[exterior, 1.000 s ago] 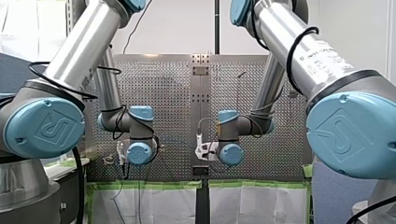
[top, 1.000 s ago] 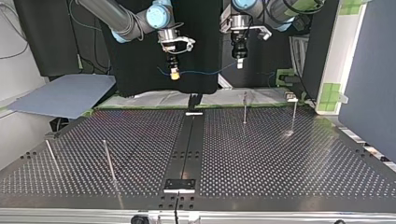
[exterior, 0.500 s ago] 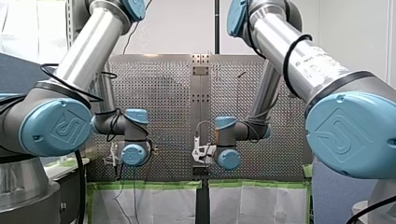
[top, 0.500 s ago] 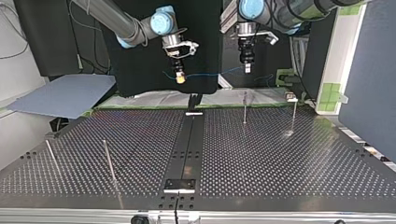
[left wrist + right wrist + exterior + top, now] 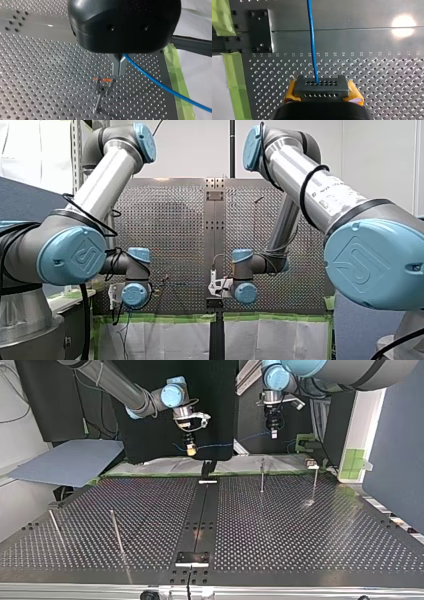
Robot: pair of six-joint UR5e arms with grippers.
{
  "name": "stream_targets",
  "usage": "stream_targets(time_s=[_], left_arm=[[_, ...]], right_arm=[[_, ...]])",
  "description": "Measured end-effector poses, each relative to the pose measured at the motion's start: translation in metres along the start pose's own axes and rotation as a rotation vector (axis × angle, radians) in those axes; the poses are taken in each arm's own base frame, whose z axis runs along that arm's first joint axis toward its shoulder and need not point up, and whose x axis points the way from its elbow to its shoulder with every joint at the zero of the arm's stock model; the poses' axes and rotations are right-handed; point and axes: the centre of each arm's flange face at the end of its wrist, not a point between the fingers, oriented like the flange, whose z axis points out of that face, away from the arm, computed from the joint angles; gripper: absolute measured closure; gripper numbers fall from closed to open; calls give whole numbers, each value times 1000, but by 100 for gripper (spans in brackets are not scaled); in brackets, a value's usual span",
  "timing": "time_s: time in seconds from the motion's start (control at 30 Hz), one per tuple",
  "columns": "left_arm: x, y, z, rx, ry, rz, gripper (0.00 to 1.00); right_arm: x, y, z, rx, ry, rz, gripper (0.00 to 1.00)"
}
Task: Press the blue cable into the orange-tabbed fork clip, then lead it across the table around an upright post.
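Your left hand (image 5: 119, 72), closed on the blue cable (image 5: 160, 86), hovers above the orange-tabbed clip (image 5: 102, 83); your right hand (image 5: 321, 90), likewise closed on it, holds the span straight, likely for pressing in.

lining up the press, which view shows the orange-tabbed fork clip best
The left wrist view: the orange-tabbed metal fork clip stands just ahead of my left gripper, tabs and prongs clear. The right wrist view lacks it; in the front and top views I cannot make it out.
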Motion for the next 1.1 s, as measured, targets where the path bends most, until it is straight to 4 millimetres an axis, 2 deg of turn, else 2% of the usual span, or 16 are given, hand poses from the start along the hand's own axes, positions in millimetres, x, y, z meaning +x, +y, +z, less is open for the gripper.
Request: stream_targets(time_s=[0.27, 0.57, 0.77, 0.97, 1.1], left_arm=[[-6, -6, 30, 43, 9, -20, 100], [-14, -15, 59, 77, 12, -43, 100], [-7, -13, 78, 58, 23, -43, 100], [7, -3, 90, 11, 29, -45, 100], [9, 5, 96, -14, 22, -49, 100]], right_arm=[[8, 5, 15, 2, 5, -2, 99], [8, 12, 21, 0, 8, 0, 99], [5, 16, 24, 3, 7, 2, 99], [-11, 18, 29, 5, -16, 0, 99], [-11, 16, 35, 13, -10, 0, 99]])
